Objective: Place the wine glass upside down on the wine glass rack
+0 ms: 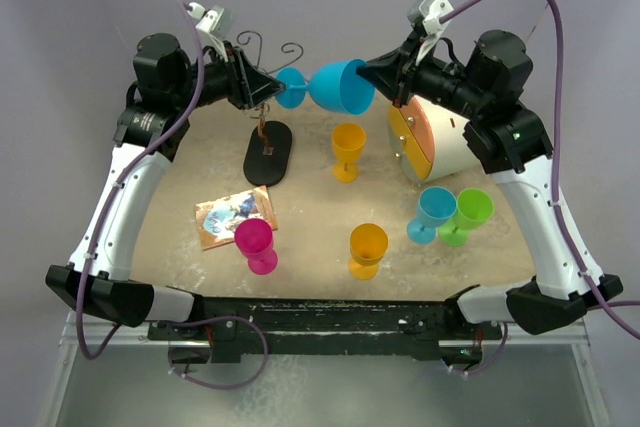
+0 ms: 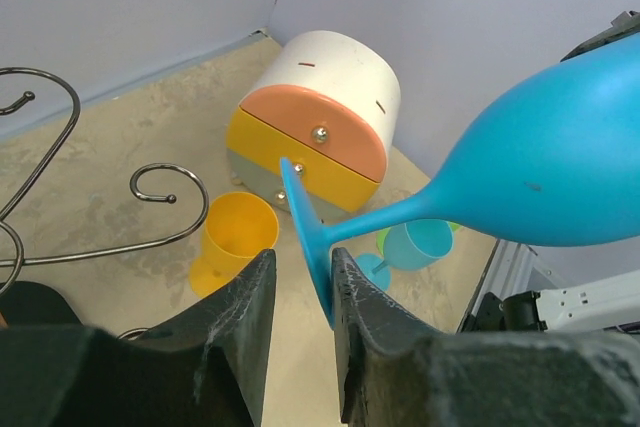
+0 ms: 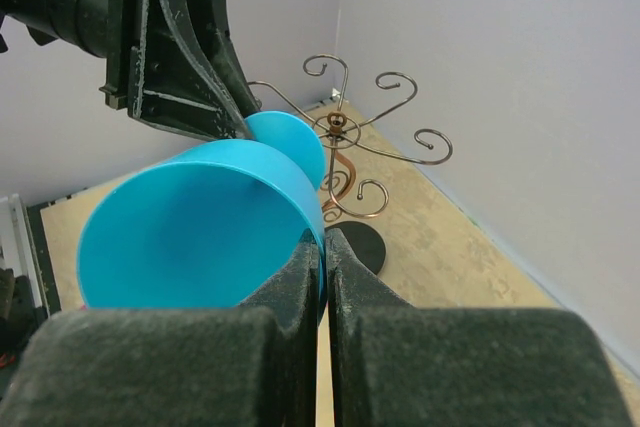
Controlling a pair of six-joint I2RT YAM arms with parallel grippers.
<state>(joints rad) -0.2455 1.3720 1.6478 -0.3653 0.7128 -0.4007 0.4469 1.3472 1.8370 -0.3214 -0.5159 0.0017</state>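
Right now the blue wine glass (image 1: 340, 85) is hanging sideways in mid-air betw. both arms, foot twd the curled top of the wine glass rack (image 1: 267, 155), not on it. R gripper (image 1: 372, 73) is clamping the bowl rim, jaws pressed together on it. L gripper (image 1: 276, 87) is straddling the foot w/ a narrow gap; can't tell if it's actually pinching.

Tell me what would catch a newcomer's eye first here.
A blue wine glass hangs sideways in mid-air at the back, the right gripper pinching its rim and the left gripper straddling its foot. Near the left gripper stands the wine glass rack with curled wire arms.
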